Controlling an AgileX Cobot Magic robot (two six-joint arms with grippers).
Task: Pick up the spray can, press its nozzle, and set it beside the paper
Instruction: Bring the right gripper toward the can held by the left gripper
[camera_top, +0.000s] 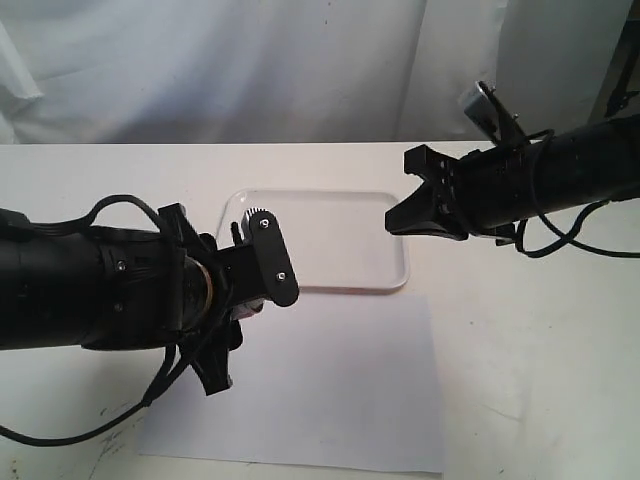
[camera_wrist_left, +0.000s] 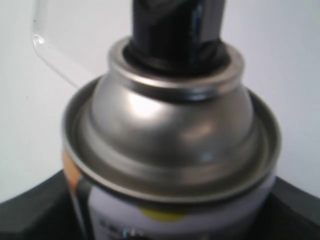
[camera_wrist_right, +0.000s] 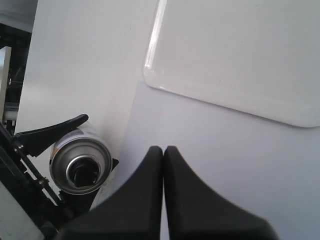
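Left gripper (camera_top: 252, 262) closed on the spray can (camera_wrist_left: 170, 150): its dark fingers (camera_wrist_left: 30, 212) clamp the white body on either side, just below the silver shoulder, and the black nozzle (camera_wrist_left: 175, 30) projects beyond them. Right gripper (camera_wrist_right: 163, 152) fully closed, fingertips touching, holding nothing, apart from the can, whose top faces it. Beneath and between the two grippers lie the paper (camera_wrist_right: 225, 170) and a white tray (camera_wrist_right: 240, 60), edge along edge.

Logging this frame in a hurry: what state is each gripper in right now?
Left gripper: closed on the spray can.
Right gripper: closed, nothing between its fingers.
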